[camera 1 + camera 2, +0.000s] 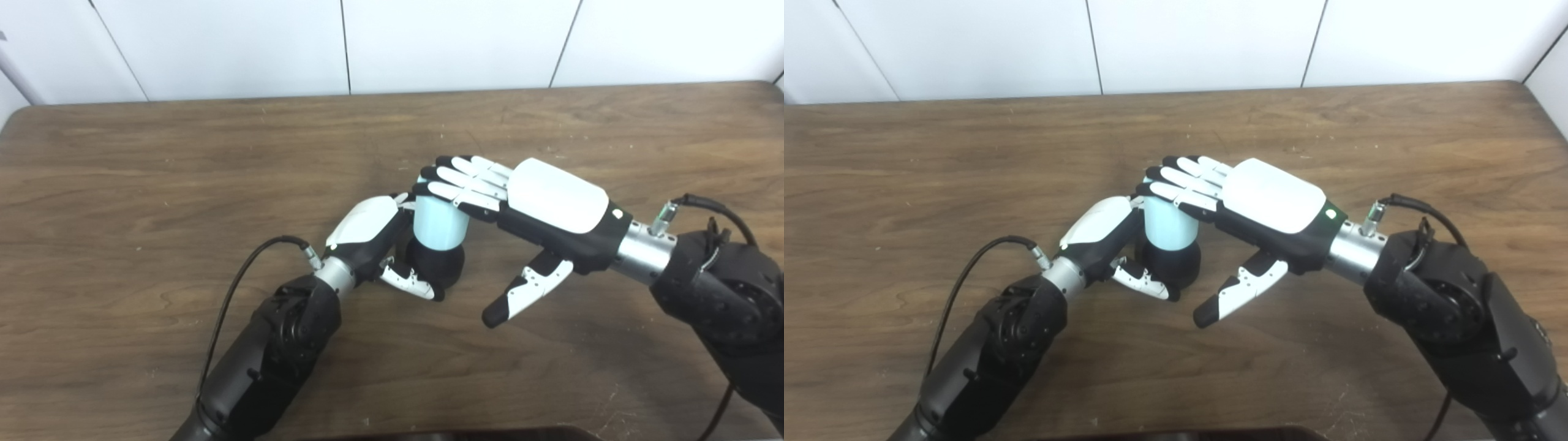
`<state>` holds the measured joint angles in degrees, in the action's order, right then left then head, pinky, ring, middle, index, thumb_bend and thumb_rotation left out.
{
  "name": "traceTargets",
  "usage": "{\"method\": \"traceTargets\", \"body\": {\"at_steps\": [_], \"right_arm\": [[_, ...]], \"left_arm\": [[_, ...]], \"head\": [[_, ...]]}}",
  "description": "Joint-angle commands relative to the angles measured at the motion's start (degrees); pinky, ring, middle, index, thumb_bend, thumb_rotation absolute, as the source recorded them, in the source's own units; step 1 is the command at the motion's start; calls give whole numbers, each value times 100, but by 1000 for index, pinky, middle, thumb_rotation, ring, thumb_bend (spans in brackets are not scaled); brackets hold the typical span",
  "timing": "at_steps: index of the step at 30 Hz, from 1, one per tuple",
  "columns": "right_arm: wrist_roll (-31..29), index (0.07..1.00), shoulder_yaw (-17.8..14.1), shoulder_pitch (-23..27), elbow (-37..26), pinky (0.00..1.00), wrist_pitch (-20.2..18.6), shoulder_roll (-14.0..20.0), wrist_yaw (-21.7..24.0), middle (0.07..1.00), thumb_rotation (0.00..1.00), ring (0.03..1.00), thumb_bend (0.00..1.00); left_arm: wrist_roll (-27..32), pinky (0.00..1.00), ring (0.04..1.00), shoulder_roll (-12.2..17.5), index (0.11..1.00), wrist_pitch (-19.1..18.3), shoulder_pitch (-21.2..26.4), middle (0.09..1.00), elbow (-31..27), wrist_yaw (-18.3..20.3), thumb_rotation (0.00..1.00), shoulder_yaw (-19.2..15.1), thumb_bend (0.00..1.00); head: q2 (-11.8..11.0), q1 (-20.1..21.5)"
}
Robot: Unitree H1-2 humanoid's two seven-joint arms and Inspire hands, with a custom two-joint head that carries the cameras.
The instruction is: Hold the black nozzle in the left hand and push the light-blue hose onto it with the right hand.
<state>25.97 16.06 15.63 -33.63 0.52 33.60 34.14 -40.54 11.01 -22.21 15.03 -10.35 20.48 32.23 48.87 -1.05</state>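
Near the middle of the wooden worktop (184,184), the left hand (373,236) is wrapped around the black nozzle (436,264), thumb curled across its front and the other fingers hidden behind it. The light-blue hose (438,223) stands upright on top of the nozzle, its lower end seated over the black part. The right hand (539,211) lies flat, palm down, its straight fingers (468,180) resting on the hose's top end and its thumb hanging free, grasping nothing
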Motion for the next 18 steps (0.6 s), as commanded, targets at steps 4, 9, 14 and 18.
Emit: {"method": "traceTargets", "body": {"at_steps": [4,9,14,18], "right_arm": [[33,953,-343,265,-86,1000,177,-9,-174,1000,999,1000,673],[79,953,-551,341,-52,1000,325,-131,-311,1000,998,1000,666],[86,943,-647,482,-161,1000,219,-241,-244,993,967,1000,638],[125,935,-676,588,-218,1000,100,-319,-167,988,947,1000,628]], "left_arm": [[-61,1000,994,210,481,-383,-363,866,455,491,44,148,521],[-68,1000,994,225,481,-374,-374,866,461,479,44,143,521],[-76,1000,994,232,481,-385,-385,866,442,487,44,141,521],[-85,1000,994,221,481,-399,-377,866,442,502,44,148,521]], "head": [[8,-2],[-8,-11],[-9,9],[-9,9]]}}
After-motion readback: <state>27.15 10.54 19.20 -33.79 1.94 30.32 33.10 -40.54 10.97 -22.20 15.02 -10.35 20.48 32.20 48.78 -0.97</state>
